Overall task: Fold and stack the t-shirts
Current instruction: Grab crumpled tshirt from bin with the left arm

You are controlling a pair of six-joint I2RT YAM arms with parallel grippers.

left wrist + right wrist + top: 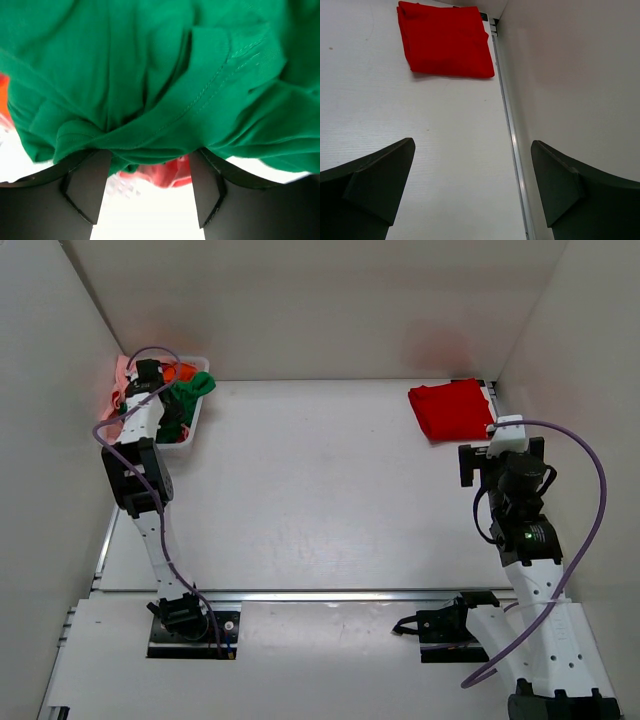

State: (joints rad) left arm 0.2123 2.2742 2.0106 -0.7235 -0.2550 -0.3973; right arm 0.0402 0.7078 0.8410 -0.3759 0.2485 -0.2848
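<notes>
A dark green t-shirt point(196, 388) lies crumpled on top of the white basket point(188, 436) at the far left, with orange cloth point(181, 370) and pink cloth point(121, 376) beside it. My left gripper point(150, 372) is down in the basket. In the left wrist view the green t-shirt point(150, 75) fills the frame and drapes over the tips of my left gripper point(150, 152). Its jaws stand apart, and red cloth point(167, 172) shows between them. A folded red t-shirt point(452, 408) lies at the far right and also shows in the right wrist view point(445, 40). My right gripper point(500, 450) point(472, 145) is open and empty, short of the red t-shirt.
White walls close in the table on the left, back and right. A metal rail point(507, 125) runs along the right wall, next to my right gripper. The arm bases stand at the near edge point(190, 620).
</notes>
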